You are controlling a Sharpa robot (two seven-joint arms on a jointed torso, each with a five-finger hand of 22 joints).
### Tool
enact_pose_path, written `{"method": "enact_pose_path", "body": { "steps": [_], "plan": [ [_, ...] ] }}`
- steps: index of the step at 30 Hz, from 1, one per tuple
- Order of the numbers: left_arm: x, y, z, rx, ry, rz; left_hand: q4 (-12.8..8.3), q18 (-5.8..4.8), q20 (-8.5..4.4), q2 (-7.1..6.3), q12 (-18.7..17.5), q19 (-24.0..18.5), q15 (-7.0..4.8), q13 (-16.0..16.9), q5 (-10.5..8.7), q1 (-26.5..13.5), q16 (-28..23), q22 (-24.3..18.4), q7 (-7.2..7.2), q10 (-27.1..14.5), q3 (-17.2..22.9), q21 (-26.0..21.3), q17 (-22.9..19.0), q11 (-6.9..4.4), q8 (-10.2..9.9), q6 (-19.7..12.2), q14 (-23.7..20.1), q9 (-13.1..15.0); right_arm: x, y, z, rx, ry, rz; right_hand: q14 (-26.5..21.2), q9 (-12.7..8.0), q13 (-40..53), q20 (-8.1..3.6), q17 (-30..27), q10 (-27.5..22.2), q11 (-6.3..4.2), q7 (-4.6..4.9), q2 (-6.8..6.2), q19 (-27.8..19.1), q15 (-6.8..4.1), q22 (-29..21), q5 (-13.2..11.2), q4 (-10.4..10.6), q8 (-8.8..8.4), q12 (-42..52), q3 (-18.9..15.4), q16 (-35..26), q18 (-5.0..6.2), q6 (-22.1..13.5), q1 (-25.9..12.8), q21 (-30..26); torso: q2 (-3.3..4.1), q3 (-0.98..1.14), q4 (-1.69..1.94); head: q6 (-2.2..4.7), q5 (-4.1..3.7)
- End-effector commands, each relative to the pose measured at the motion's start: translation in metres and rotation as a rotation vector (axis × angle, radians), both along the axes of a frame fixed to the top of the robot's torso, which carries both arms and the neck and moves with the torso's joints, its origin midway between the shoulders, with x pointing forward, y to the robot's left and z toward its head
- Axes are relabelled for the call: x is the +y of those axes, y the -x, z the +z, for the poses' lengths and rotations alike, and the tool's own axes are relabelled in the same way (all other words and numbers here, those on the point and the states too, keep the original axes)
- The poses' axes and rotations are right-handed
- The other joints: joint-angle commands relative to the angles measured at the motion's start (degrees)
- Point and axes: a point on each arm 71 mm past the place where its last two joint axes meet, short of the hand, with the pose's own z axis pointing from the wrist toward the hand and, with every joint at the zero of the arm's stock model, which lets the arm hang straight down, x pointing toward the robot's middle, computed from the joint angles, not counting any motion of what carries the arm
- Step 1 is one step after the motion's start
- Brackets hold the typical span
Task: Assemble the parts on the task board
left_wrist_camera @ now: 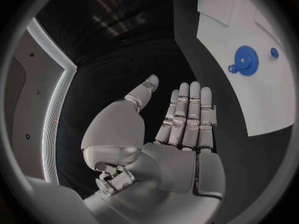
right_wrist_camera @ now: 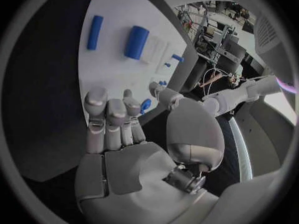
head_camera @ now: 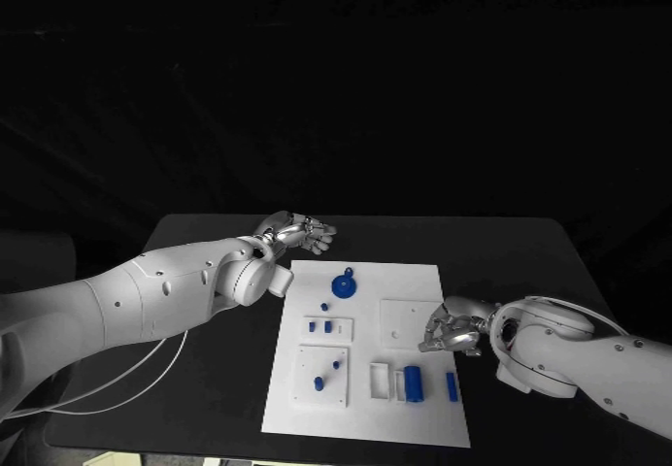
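The white task board (head_camera: 367,413) lies in the middle of the black table. On it are a blue gear (head_camera: 343,284), small blue pegs (head_camera: 326,374), a blue cylinder (head_camera: 415,382) and a blue bar (head_camera: 453,385). My left hand (head_camera: 297,233) hovers off the board's far left corner with its fingers straight and holds nothing (left_wrist_camera: 177,134); the gear (left_wrist_camera: 246,60) lies nearer to me, to its right. My right hand (head_camera: 451,330) is at the board's right edge beside a white square plate (head_camera: 406,318), with its fingers bent (right_wrist_camera: 118,134). A blue bit (right_wrist_camera: 145,105) shows between its fingertip and thumb; held or behind, I cannot tell.
Two short blue pieces (head_camera: 320,327) stand in a white block left of the square plate. White slots (head_camera: 380,379) sit beside the cylinder. Bare black table (head_camera: 519,262) runs along both sides of the board and behind it. A white cable (head_camera: 133,374) hangs under my left arm.
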Motion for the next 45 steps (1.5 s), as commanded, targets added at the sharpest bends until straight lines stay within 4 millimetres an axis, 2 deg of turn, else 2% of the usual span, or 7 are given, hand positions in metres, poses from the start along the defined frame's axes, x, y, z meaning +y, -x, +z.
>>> {"method": "enact_pose_path", "body": {
  "steps": [1, 10, 20, 22, 24, 36, 45],
  "plan": [
    [-0.004, 0.002, -0.001, -0.005, 0.025, -0.023, 0.06, 1.07, 0.11, 0.24, -0.12, -0.04, 0.02, -0.05, 0.06, -0.51, -0.33, 0.08, -0.11, -0.23, 0.08, -0.24, 0.06, -0.03, 0.2, -0.25, 0.55, -0.06, -0.004, 0.012, -0.015, 0.232, 0.026, -0.06, 0.01, 0.17, 0.59, -0.34, 0.42, -1.39, 0.43, 0.5, 0.44, 0.17, 0.21, 1.31, -0.1, 0.52, -0.4, 0.71, -0.26, 0.48, 5.68, -0.15, -1.21, 0.6, -0.53, 0.19, -0.21, -0.62, -1.03],
    [-0.009, 0.005, -0.01, 0.01, 0.033, -0.026, 0.07, 1.05, 0.12, 0.24, -0.12, -0.04, 0.03, -0.06, 0.04, -0.7, -0.41, 0.11, -0.1, -0.25, -0.01, -0.25, 0.16, -0.02, 0.2, -0.27, 0.55, -0.08, 0.0, 0.025, -0.036, 0.294, 0.068, -0.086, -0.12, 0.98, 1.53, -0.57, 1.32, -1.76, 0.19, 0.2, 1.14, -0.21, 0.01, 1.28, -0.07, 1.39, 0.19, 1.64, -0.92, 0.88, 5.68, 0.79, -4.21, 1.55, -2.2, 0.01, -0.58, -3.15, -2.56],
    [-0.02, 0.006, -0.014, 0.022, 0.037, -0.044, 0.11, 1.04, 0.12, 0.33, -0.14, -0.05, 0.04, -0.07, 0.04, -0.84, -0.49, 0.12, -0.09, -0.28, -0.06, -0.27, 0.22, 0.0, 0.19, -0.31, 0.53, -0.09, 0.008, 0.027, -0.052, 0.321, 0.081, -0.099, -0.09, 1.3, 1.77, -0.63, 1.65, -1.79, 0.15, 0.17, 0.84, -0.28, -0.04, 1.24, -0.08, 1.9, 0.04, 1.85, -0.99, 0.97, 5.68, 0.38, -5.72, 2.01, -3.16, -0.39, -0.68, -4.35, -3.15],
    [-0.022, 0.007, -0.015, 0.026, 0.036, -0.049, 0.11, 1.04, 0.12, 0.34, -0.14, -0.05, 0.04, -0.07, 0.04, -0.85, -0.49, 0.12, -0.09, -0.29, -0.06, -0.27, 0.23, 0.0, 0.19, -0.32, 0.53, -0.1, 0.009, 0.027, -0.055, 0.327, 0.087, -0.095, -0.1, 1.37, 1.8, -0.65, 1.7, -1.83, 0.17, 0.18, 0.8, -0.32, -0.04, 1.22, -0.08, 2.02, 0.02, 1.86, -0.92, 0.96, 5.68, 0.33, -5.97, 2.07, -3.17, -0.48, -0.65, -4.11, -3.14],
    [-0.023, 0.009, -0.016, 0.028, 0.037, -0.056, 0.1, 1.04, 0.12, 0.34, -0.14, -0.05, 0.04, -0.08, 0.04, -0.86, -0.5, 0.12, -0.09, -0.29, -0.06, -0.28, 0.24, 0.0, 0.19, -0.32, 0.53, -0.1, 0.012, 0.027, -0.057, 0.334, 0.085, -0.092, -0.11, 1.41, 1.83, -0.67, 1.75, -1.88, 0.18, 0.21, 0.84, -0.36, -0.02, 1.22, -0.07, 2.1, -0.05, 1.85, -0.86, 0.95, 5.68, 0.17, -6.18, 2.14, -3.17, -0.55, -0.53, -4.5, -3.21],
    [-0.024, 0.01, -0.016, 0.03, 0.038, -0.061, 0.06, 1.04, 0.11, 0.36, -0.16, -0.09, 0.04, -0.09, 0.05, -0.87, -0.58, 0.14, -0.08, -0.34, -0.07, -0.3, 0.3, 0.01, 0.19, -0.35, 0.5, -0.11, 0.021, 0.033, -0.069, 0.358, 0.079, -0.095, -0.11, 1.75, 1.97, -0.72, 2.02, -2.17, 0.33, 0.35, 0.48, -0.75, 0.13, 1.17, -0.03, 2.19, -0.3, 1.8, -0.17, 0.8, 5.68, -0.27, -7.08, 2.51, -3.0, -0.5, -0.77, -5.63, -2.25],
    [-0.025, 0.01, -0.016, 0.031, 0.04, -0.065, 0.06, 1.04, 0.12, 0.41, -0.17, -0.1, 0.05, -0.1, 0.05, -0.91, -0.62, 0.14, -0.07, -0.36, -0.07, -0.32, 0.34, 0.02, 0.18, -0.38, 0.49, -0.12, 0.027, 0.03, -0.076, 0.331, 0.087, -0.096, -0.08, 1.91, 2.02, -0.66, 2.12, -2.24, 0.39, 0.42, -0.01, -0.85, 0.19, 1.14, -0.07, 2.37, -0.4, 1.79, 0.14, 0.7, 5.68, -0.41, -7.69, 2.69, -2.95, -0.53, -0.7, -5.14, -2.08]
  ]
}}
